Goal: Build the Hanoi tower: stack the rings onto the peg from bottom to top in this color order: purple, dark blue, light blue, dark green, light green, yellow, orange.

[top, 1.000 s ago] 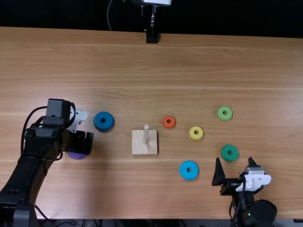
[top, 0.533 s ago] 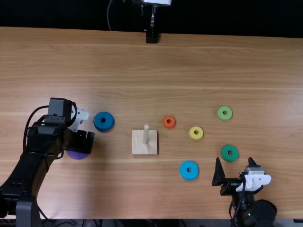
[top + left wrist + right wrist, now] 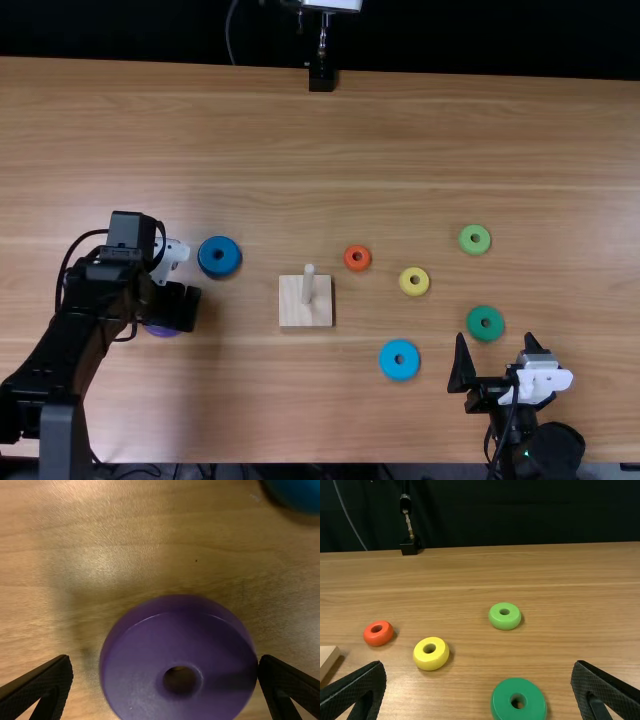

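Observation:
Over the purple ring (image 3: 162, 331) at the table's left is my left gripper (image 3: 180, 308). In the left wrist view the open left gripper (image 3: 166, 667) has its fingers on either side of the purple ring (image 3: 150, 645), the right-hand fingertip very near its edge. The peg (image 3: 308, 285) on its wooden base (image 3: 292, 312) holds no ring. Dark blue (image 3: 219, 257), light blue (image 3: 399, 360), dark green (image 3: 486, 323), light green (image 3: 474, 239), yellow (image 3: 414, 281) and orange (image 3: 357, 258) rings lie apart. My right gripper (image 3: 490, 360) is low at right; its wrist view shows the right gripper (image 3: 479, 672) open.
A black stand (image 3: 321, 78) is at the table's far edge. The dark blue ring lies just beyond the left gripper, between it and the peg base. Cables run beside the left arm.
The left gripper has moved down over the purple ring, which is more covered in the top view. The right arm and the other rings have stayed still.

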Tool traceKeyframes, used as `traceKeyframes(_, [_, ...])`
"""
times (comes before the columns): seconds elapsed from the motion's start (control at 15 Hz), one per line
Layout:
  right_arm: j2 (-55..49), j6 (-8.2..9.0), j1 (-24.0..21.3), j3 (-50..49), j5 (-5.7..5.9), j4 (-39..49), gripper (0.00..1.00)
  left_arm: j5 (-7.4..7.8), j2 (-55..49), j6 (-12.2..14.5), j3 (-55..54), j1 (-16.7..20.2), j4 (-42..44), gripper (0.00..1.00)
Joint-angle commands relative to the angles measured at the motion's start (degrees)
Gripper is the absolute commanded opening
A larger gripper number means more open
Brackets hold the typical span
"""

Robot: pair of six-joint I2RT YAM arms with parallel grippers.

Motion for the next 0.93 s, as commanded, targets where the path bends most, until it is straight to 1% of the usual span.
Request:
traceKeyframes(0.0, [-0.73, 0.11, -0.34, -3.39, 0.21, -4.25, 1.0, 0.37, 1.06, 0.65, -0.62, -0.07, -0.02, 1.0])
traceKeyframes(0.27, [-0.73, 0.11, -0.34, -3.39, 0.21, -4.25, 1.0, 0.58, 1.15, 0.65, -0.62, -0.07, -0.02, 1.0])
traceKeyframes(0.33, [-0.73, 0.11, -0.43, -3.39, 0.21, -4.25, 1.0, 1.32, 1.15, 0.65, -0.62, 0.02, -0.13, 1.0])
traceKeyframes(0.4, [-0.73, 0.11, -0.34, -3.39, 0.21, -4.25, 1.0, 2.9, 1.15, 0.65, -0.62, 0.19, -0.23, 1.0])
traceKeyframes(0.47, [-0.73, 0.11, -0.43, -3.39, 0.21, -4.25, 1.0, 3.85, 1.15, 0.65, -0.62, 0.19, -0.44, 1.0])
traceKeyframes(0.87, [-0.73, 0.11, -0.34, -3.39, 0.21, -4.25, 1.0, 3.96, 1.59, 0.55, -0.44, 0.28, -0.65, 1.0])
